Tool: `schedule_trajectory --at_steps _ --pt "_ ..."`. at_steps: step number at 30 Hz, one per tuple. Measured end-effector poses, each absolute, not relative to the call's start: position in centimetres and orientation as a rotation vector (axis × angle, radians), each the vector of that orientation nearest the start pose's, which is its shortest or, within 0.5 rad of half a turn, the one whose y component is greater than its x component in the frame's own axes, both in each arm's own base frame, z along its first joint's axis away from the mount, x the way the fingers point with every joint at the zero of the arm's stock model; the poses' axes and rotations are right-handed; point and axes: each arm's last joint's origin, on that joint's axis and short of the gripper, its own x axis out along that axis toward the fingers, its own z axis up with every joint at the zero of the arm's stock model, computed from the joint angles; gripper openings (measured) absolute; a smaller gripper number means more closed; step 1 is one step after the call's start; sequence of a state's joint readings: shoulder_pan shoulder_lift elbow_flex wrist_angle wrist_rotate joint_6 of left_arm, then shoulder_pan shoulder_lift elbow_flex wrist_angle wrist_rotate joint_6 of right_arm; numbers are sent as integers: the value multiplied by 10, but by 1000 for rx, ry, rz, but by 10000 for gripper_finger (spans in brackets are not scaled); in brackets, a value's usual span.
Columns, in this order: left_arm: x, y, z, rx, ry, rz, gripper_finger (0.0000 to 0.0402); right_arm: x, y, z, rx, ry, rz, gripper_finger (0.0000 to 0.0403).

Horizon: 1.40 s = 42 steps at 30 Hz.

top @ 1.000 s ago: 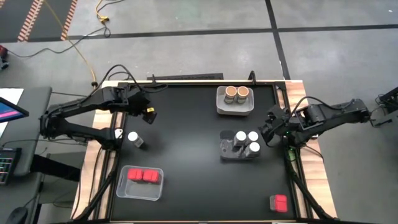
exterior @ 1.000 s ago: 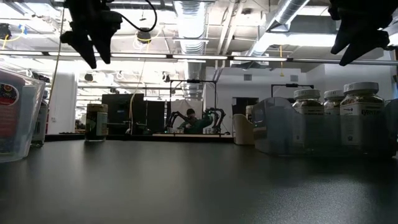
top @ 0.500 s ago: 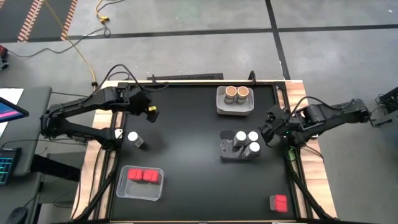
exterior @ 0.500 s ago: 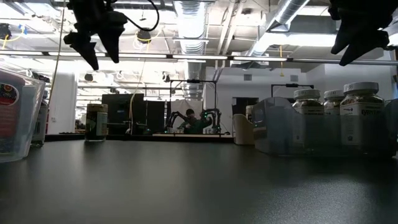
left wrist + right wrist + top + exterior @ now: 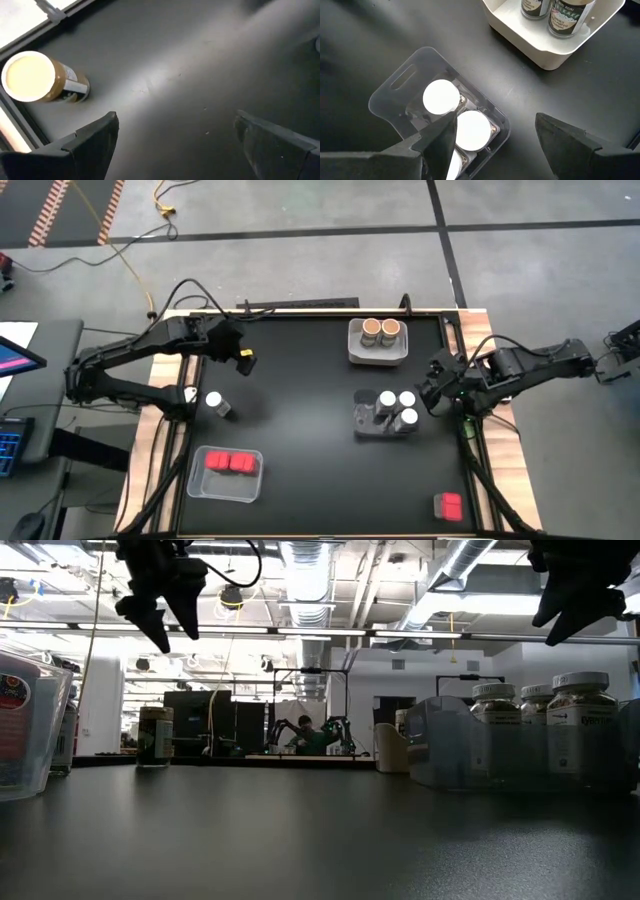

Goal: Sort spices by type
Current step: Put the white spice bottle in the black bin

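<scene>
A lone white-lidded jar (image 5: 215,402) stands on its base on the black table (image 5: 300,440) near the left edge; another jar shows in the left wrist view (image 5: 35,77). My left gripper (image 5: 240,359) hangs open above the table, up and slightly to the right of the lone jar, holding nothing. Three white-lidded jars (image 5: 398,406) stand in a clear tray (image 5: 395,90). My right gripper (image 5: 436,392) hovers open just right of that tray, empty. Two cork-topped jars (image 5: 380,330) stand in a white tray (image 5: 356,352). Two red boxes (image 5: 228,462) lie in a clear tray; one red box (image 5: 448,505) sits alone near the front right.
The middle of the black table lies bare between the trays. A raised wooden frame (image 5: 168,430) borders the table. In the low view both grippers (image 5: 165,615) (image 5: 575,600) hang well above the surface. A room with other robot arms lies beyond the far edge.
My left gripper has opened wider and turned slightly, staying at about the same spot above the table. My right arm and all the containers have kept still.
</scene>
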<state>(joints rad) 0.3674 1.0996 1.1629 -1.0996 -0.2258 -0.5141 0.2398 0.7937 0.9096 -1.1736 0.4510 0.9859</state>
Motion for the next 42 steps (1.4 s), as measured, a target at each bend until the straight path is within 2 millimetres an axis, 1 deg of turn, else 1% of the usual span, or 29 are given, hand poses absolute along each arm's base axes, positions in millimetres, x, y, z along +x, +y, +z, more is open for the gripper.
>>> schedule_trajectory --at_steps 4,7,11,15,19,24,26,38,42 --pt "174 76 332 -477 909 774 380 117 16 298 542 794 -645 297" --pt "174 75 331 -389 945 725 380 117 16 298 542 794 -645 297" --pt "174 72 330 -254 1020 547 380 117 16 298 543 793 -645 297" --pt "177 65 330 -123 1053 345 380 117 16 298 545 789 -643 297" --pt "179 60 330 -8 1069 268 380 118 16 298 566 782 -651 297" --pt "182 55 331 1 1054 256 380 118 16 298 576 779 -656 297" --pt "182 51 330 22 1066 215 380 118 16 298 576 779 -656 297" --pt "167 17 321 101 1295 38 380 118 16 298 578 778 -657 297" --pt "164 7 316 138 1343 -10 380 118 16 298 578 778 -657 297"
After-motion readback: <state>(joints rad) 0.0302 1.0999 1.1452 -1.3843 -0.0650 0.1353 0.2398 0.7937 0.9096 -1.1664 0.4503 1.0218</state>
